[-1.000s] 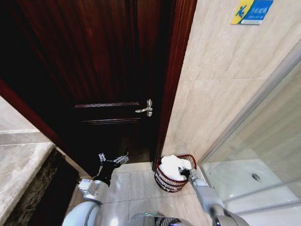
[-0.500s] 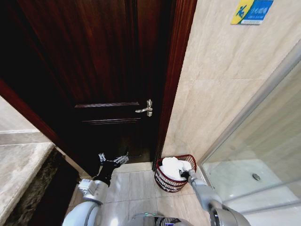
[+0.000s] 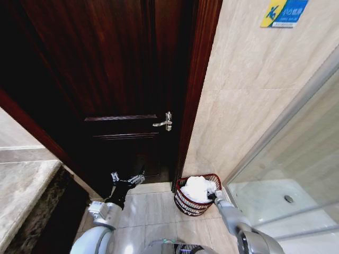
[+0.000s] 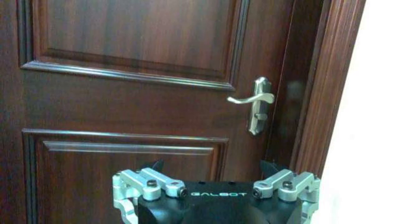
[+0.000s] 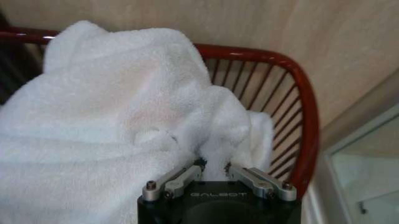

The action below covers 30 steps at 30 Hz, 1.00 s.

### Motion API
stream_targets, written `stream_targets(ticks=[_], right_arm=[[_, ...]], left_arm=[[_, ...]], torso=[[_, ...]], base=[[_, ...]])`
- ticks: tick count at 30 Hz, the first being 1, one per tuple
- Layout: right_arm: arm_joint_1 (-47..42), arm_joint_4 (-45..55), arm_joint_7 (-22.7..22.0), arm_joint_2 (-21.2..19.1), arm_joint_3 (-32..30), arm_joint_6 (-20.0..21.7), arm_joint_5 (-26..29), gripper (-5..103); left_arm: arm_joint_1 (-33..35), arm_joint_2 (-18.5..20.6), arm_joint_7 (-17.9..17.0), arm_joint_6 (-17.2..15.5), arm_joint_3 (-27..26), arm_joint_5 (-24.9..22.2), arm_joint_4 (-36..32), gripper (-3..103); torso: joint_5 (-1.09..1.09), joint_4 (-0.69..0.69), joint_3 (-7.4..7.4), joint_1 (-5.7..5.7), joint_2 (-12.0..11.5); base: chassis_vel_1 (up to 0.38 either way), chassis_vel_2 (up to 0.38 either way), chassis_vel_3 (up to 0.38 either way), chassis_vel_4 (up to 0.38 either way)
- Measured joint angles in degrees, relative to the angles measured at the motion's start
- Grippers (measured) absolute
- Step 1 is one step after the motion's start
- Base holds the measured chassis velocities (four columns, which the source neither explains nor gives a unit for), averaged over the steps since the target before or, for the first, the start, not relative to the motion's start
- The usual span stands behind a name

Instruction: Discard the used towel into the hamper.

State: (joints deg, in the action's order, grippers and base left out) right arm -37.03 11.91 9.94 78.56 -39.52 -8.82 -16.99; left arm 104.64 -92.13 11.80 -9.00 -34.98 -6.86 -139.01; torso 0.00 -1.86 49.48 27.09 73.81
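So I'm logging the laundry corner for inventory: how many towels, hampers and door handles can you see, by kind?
White towel: 1, piled in the hamper, right gripper at it
Red-brown hamper: 1
Silver door handle: 1
Total: 3

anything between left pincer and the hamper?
Bare floor tile and the door frame's foot, seen in the head view, separate the left pincer from the hamper.
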Motion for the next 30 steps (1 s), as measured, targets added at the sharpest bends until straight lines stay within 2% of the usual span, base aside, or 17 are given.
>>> stream_targets(ticks=[2, 3, 5, 8, 9, 10, 12, 13, 14, 16, 19, 20, 23, 25, 28, 29, 30], right_arm=[[0.09, 0.00, -0.56, -0.03, -0.06, -0.02, 0.00, 7], [0.44, -0.02, -2.55, -0.13, -0.27, -0.08, 0.35, 7], [0.71, 0.34, -3.77, -0.48, -0.35, 0.06, 1.28, 7], [0.68, 1.12, -3.97, -0.70, -0.36, 0.25, 2.10, 7], [0.51, 1.59, -3.96, -0.76, -0.36, 0.30, 2.53, 4], [-0.05, 2.49, -3.62, -0.79, -0.33, 0.36, 3.10, 8], [-0.64, 3.43, -2.85, -0.79, -0.23, 0.37, 3.94, 8], [-1.81, 5.34, -1.35, -0.76, 0.08, 0.33, 5.49, 13], [-3.58, 7.89, 0.54, -0.47, 0.42, -0.59, 7.44, 24], [-4.66, 9.19, 1.39, -0.24, 0.57, -1.32, 8.15, 24], [-9.71, 15.81, 2.83, 0.32, 2.87, -2.32, 12.76, 39], [-9.71, 15.81, 2.83, 0.32, 2.87, -2.32, 12.76, 39], [-16.82, 27.67, 2.89, -0.31, 6.67, 0.95, 20.54, 56], [-18.18, 30.07, 2.83, -0.48, 7.16, 1.59, 21.49, 56], [-22.50, 37.56, 2.61, -0.84, 7.91, 3.25, 22.93, 73], [-22.50, 37.56, 2.61, -0.84, 7.91, 3.25, 22.93, 73], [-23.52, 39.15, 2.47, -0.91, 7.94, 3.52, 23.25, 78]], left_arm=[[0.00, 0.00, 0.00, 0.00, 0.00, 0.00, 0.00, 100], [0.00, 0.00, 0.00, 0.00, 0.00, 0.00, 0.00, 100], [0.00, 0.00, 0.00, 0.00, 0.00, 0.00, 0.00, 100], [0.00, 0.00, 0.00, 0.00, 0.00, 0.00, 0.00, 100], [0.00, 0.00, 0.00, 0.00, 0.00, 0.00, 0.00, 100], [0.00, 0.00, 0.00, 0.00, 0.00, 0.00, 0.00, 100], [0.00, 0.00, 0.00, 0.00, 0.00, 0.00, 0.00, 100], [0.00, 0.00, 0.00, 0.00, 0.00, 0.00, 0.00, 100], [0.00, 0.00, 0.00, 0.00, 0.00, 0.00, 0.00, 100], [0.00, 0.00, 0.00, 0.00, 0.00, 0.00, 0.00, 100], [0.00, 0.00, 0.00, 0.00, 0.00, 0.00, 0.00, 100], [0.00, 0.00, 0.00, 0.00, 0.00, 0.00, 0.00, 100], [0.00, -0.01, 0.00, 0.00, 0.00, 0.00, 0.00, 100], [0.00, 0.00, 0.00, 0.00, 0.00, 0.00, 0.00, 100], [0.00, 0.00, 0.01, 0.00, 0.01, 0.00, 0.00, 100], [0.00, 0.00, 0.01, 0.00, 0.01, 0.00, 0.00, 100], [0.00, 0.00, 0.00, 0.00, 0.00, 0.00, 0.00, 100]], torso=[[0.00, 0.00, 0.00, 0.00, 0.00], [0.01, 0.00, 0.00, 0.00, 0.00], [0.00, 0.00, 0.00, 0.00, 0.00], [0.00, 0.01, 0.00, 0.00, 0.00], [-0.02, 0.00, 0.00, 0.00, 0.00], [-0.01, 0.00, 0.00, 0.00, -0.01], [-0.02, 0.00, 0.00, 0.00, -0.01], [-0.03, 0.01, 0.00, 0.00, -0.01], [-0.04, 0.02, 0.00, 0.00, -0.01], [-0.04, 0.01, 0.00, 0.00, -0.01], [0.00, 0.01, 0.00, 0.00, -0.01], [0.00, 0.01, 0.00, 0.00, -0.01], [-0.01, 0.01, -0.01, 0.00, -0.01], [-0.02, 0.01, -0.01, 0.00, -0.01], [0.00, 0.01, -0.01, 0.00, -0.01], [0.00, 0.01, -0.01, 0.00, -0.01], [-0.01, 0.00, -0.01, 0.00, -0.01]], base=[[0.000, 0.000, 0.000, 0.000], [0.000, 0.000, 0.000, 0.000], [0.000, 0.000, 0.000, 0.000], [0.000, 0.000, 0.000, 0.000], [0.000, 0.000, 0.000, 0.000], [0.000, 0.000, 0.000, 0.000], [0.000, 0.000, 0.000, 0.000], [0.000, 0.000, 0.000, 0.000], [0.000, 0.000, 0.000, 0.000], [0.000, 0.000, 0.000, 0.000], [0.000, 0.000, 0.000, 0.000], [0.000, 0.000, 0.000, 0.000], [0.000, 0.000, 0.000, 0.000], [0.000, 0.000, 0.000, 0.000], [0.000, 0.000, 0.000, 0.000], [0.000, 0.000, 0.000, 0.000], [0.000, 0.000, 0.000, 0.000]])
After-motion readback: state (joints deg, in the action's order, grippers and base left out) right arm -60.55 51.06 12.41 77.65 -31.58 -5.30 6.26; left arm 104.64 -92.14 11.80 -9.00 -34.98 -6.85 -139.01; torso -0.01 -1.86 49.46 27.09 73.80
